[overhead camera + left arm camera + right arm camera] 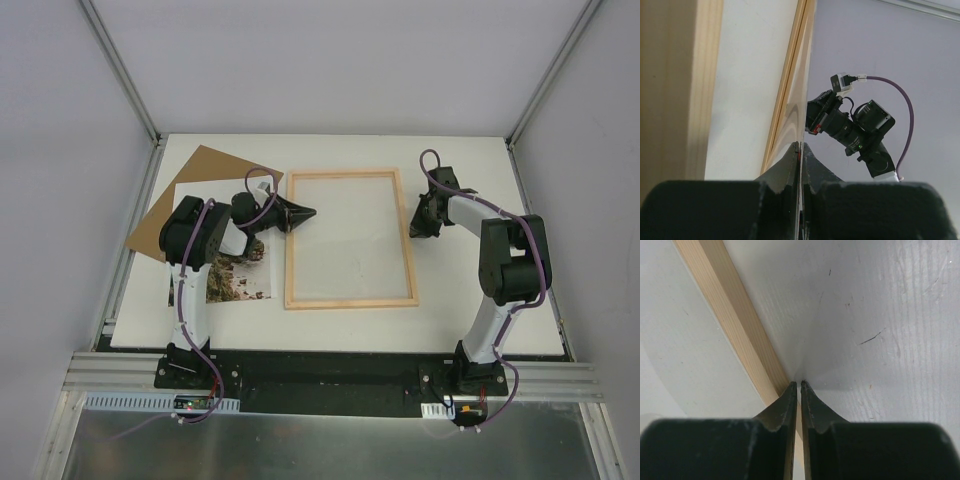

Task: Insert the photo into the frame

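Observation:
The frame (pixel 350 300), light wood with a clear pane, lies flat mid-table. The photo (pixel 245 280), a rocky cliff print, lies picture side up left of the frame, partly hidden under my left arm. My left gripper (pixel 305 212) is turned on its side over the frame's left rail, its tips over the pane. In the left wrist view its jaws (pixel 800 145) are shut with only a thin sliver between them, and the frame's rail (pixel 675 90) is close. My right gripper (pixel 418 222) is shut, its tips (pixel 799 383) at the outer edge of the frame's right rail (pixel 730 315).
A plain brown backing board (pixel 185 195) lies at the back left, partly under the left arm. The white table (pixel 480 320) has an edge close to the board on the left. Grey walls enclose the sides and back.

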Motion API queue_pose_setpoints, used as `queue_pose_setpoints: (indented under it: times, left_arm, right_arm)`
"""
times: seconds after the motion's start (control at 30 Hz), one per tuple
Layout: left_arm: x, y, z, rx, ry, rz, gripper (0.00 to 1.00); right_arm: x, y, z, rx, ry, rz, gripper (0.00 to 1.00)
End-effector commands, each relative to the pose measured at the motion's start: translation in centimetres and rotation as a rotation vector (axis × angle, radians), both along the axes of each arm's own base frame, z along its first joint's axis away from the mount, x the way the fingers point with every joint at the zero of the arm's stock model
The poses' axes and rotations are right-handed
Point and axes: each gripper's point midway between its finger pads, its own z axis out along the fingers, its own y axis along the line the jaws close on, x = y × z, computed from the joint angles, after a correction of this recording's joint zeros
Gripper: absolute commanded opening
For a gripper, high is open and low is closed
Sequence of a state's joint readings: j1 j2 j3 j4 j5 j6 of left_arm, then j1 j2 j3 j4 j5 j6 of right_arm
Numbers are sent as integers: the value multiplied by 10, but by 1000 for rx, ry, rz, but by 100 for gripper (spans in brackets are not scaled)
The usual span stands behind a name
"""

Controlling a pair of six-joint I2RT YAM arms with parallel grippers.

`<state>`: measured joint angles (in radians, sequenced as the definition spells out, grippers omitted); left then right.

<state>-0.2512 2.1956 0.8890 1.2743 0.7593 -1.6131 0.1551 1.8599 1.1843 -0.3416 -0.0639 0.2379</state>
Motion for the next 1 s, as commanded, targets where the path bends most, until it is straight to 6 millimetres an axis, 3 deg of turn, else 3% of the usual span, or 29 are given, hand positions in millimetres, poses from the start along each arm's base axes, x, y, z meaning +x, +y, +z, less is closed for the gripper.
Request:
queue_pose_setpoints:
  times: [0.0, 0.97]
  left_arm:
    - [-2, 0, 27, -50, -163, -30, 0]
    - [2, 9, 26, -28, -126, 38, 0]
  right_arm:
    - [6, 5, 6, -6, -13, 17, 9]
    - [6, 6, 6, -12, -9, 24, 9]
